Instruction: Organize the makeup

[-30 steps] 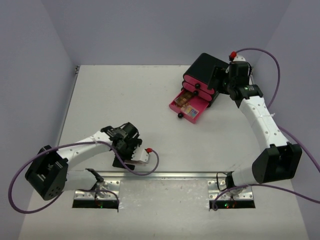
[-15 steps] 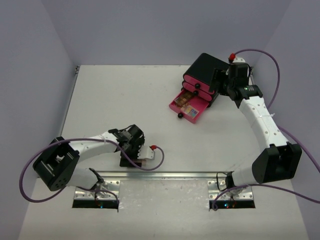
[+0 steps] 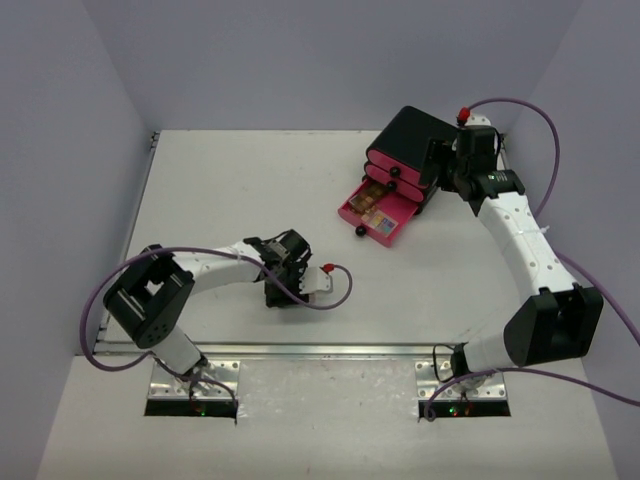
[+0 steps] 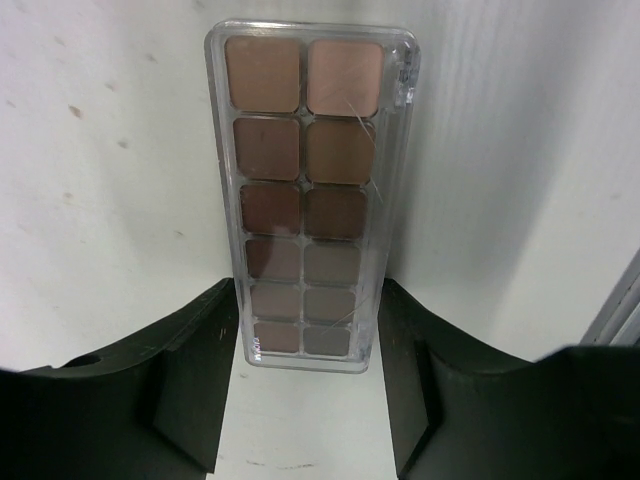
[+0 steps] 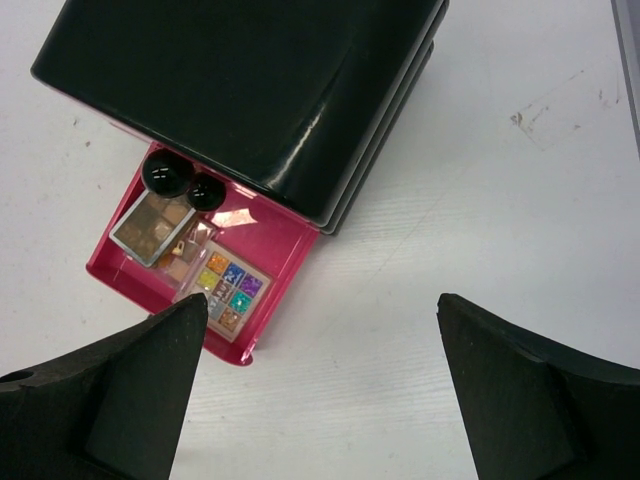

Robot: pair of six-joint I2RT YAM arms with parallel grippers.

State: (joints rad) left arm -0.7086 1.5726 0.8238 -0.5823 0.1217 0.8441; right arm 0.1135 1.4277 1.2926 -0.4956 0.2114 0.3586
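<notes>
Jaws of the left gripper (image 4: pixel 308 325) pinch the near end of a long brown eyeshadow palette (image 4: pixel 305 170), one finger against each long edge of its clear case, over the near-left part of the white surface (image 3: pixel 220 180). Whether the case is lifted or resting cannot be told. At the far right, the right gripper (image 5: pixel 322 300) hovers with jaws spread wide and nothing between them, just beside the black box (image 5: pixel 250 90) with pink drawers. The box's lowest drawer (image 5: pixel 285 255) stands pulled out toward the near left. Three pieces already lie inside it: a small brown palette (image 5: pixel 153 225), askew at the drawer's far side, another brown palette beside it, and a multicoloured palette (image 5: pixel 228 290). The two upper drawers appear shut, their black knobs (image 5: pixel 168 172) showing above the open one. On this evidence the sorting is well under way but unfinished: three palettes are stowed, while the long one is well apart from the box and has yet to be carried across and set in. The open drawer would likely need pushing shut afterwards.
</notes>
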